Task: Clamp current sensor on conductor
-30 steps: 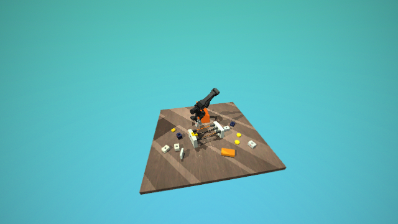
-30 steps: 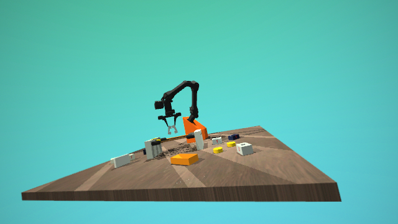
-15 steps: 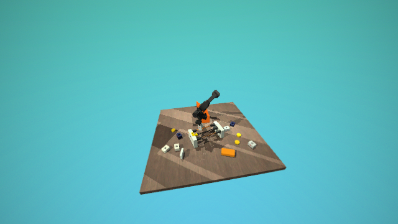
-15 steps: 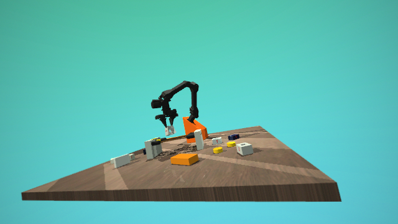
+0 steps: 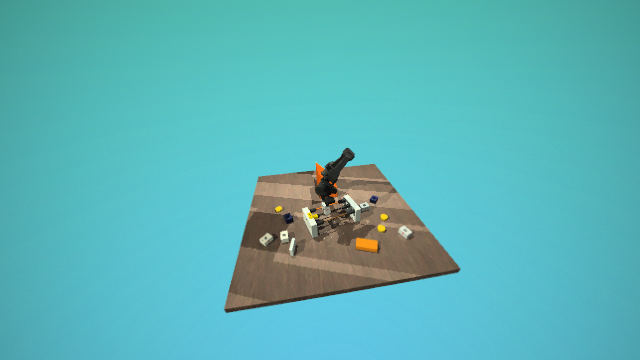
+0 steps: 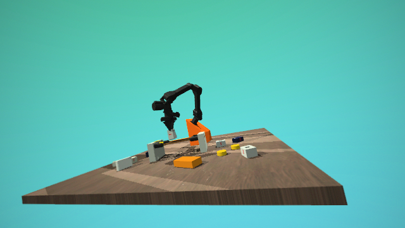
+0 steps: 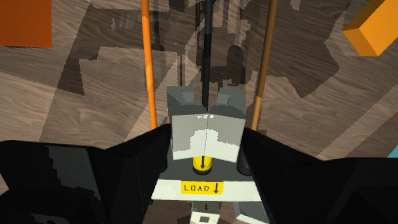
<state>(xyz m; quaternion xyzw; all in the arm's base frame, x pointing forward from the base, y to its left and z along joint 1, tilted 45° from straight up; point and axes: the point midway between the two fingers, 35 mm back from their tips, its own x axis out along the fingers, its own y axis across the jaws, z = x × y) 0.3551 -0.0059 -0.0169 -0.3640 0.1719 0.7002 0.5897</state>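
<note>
The light grey sensor (image 5: pixel 326 209) (image 6: pixel 171 135) (image 7: pixel 207 136) is held in my gripper (image 6: pixel 171 129) (image 7: pixel 206 131), which is shut on it. Its two halves are spread in a V that faces down. In the wrist view the black conductor (image 7: pixel 207 45) runs under the gap between them, to a yellow arrow band (image 7: pixel 202 164) beside the LOAD label (image 7: pixel 201 188). In the exterior view the sensor is above the conductors. An orange conductor (image 7: pixel 149 65) and a brown one (image 7: pixel 265 60) run either side. A small red mark shows on the sensor; its pointing direction is too small to tell.
White end blocks (image 5: pixel 310 222) (image 6: pixel 202 142) carry the conductors. An orange block (image 5: pixel 367 245) (image 6: pixel 187 162) lies in front. A white upright plate (image 5: pixel 292 247) (image 6: pixel 123 164), several white cubes, yellow discs and dark blue blocks stand around. The orange arm base (image 6: pixel 196 131) is behind.
</note>
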